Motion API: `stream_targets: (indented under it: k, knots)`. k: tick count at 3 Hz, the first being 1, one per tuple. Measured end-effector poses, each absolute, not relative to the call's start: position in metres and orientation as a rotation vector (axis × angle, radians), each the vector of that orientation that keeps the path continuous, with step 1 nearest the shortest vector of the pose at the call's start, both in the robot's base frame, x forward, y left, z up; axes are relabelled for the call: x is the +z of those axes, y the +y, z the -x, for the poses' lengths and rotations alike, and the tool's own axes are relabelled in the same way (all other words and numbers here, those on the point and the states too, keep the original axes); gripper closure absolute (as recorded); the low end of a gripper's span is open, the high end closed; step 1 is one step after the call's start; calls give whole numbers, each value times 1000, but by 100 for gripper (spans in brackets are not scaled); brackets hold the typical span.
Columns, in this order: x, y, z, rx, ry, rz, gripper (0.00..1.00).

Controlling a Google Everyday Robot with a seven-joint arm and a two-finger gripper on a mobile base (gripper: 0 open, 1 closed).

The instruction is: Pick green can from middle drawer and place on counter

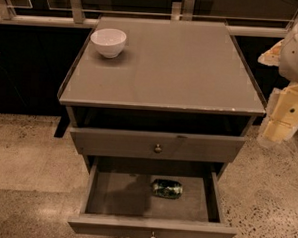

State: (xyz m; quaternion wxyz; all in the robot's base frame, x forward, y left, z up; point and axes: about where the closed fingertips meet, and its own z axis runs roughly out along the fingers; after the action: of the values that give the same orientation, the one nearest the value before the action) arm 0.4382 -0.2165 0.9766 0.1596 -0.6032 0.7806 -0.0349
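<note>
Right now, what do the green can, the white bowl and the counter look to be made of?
Green can: likely metal, glossy, with glints on its dark-green side as it lies in the open middle drawer. White bowl: probably glazed ceramic, smooth with a soft sheen. Counter: matte grey, maybe painted or laminated board; pale chips mark its front edge. The gripper hangs right of the cabinet.

No text can be read, even on the green can (167, 189); gripper (281, 122) at far right
</note>
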Motion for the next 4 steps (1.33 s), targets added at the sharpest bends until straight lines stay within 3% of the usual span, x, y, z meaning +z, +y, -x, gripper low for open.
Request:
stream_targets:
  k: [2,4]
  knots:
    - [971,-217,-435,-76,2193,1697,0]
    - [850,-229,-410,257,2141,1455,0]
